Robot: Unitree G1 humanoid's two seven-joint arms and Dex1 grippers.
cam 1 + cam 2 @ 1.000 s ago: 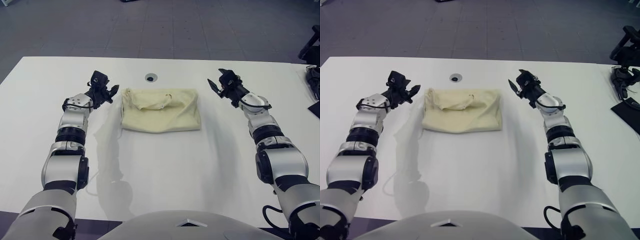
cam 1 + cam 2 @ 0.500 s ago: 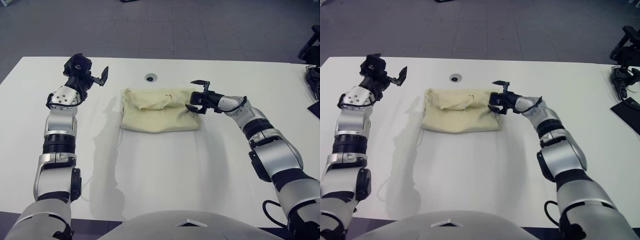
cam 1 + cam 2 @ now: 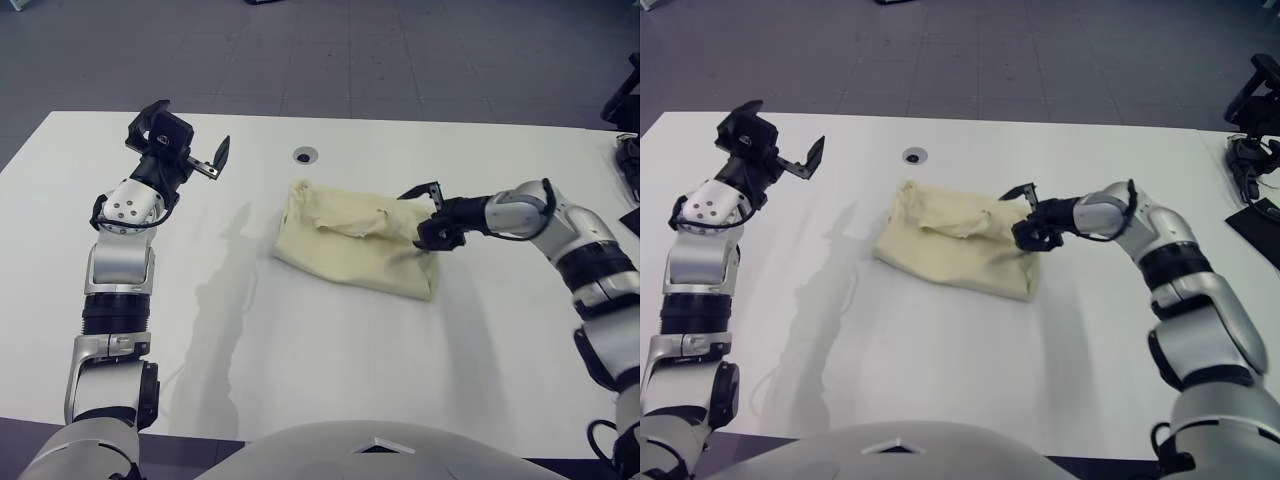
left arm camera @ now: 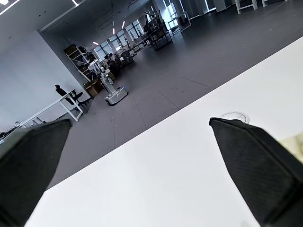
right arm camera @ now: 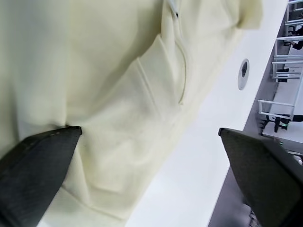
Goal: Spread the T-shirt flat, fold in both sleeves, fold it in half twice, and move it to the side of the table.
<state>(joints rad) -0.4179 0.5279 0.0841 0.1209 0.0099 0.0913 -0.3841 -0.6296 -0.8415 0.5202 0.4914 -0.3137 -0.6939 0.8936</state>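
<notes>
Since right tool [image 3: 430, 212] sits open-fingered on the T-shirt's [image 3: 345, 240] right edge, right arm is nearer; left tool [image 3: 188, 135], also open, hangs well left of it.

Folded T-shirt [image 3: 352, 248] now farther right and skewed, right gripper [image 3: 420, 218] on its right edge.

Cream T-shirt [image 3: 355, 243] folded into rumpled rectangle, lying skewed mid-table.

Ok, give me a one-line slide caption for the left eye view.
Right gripper open against the folded cream T-shirt, left gripper open above the white table.
</notes>
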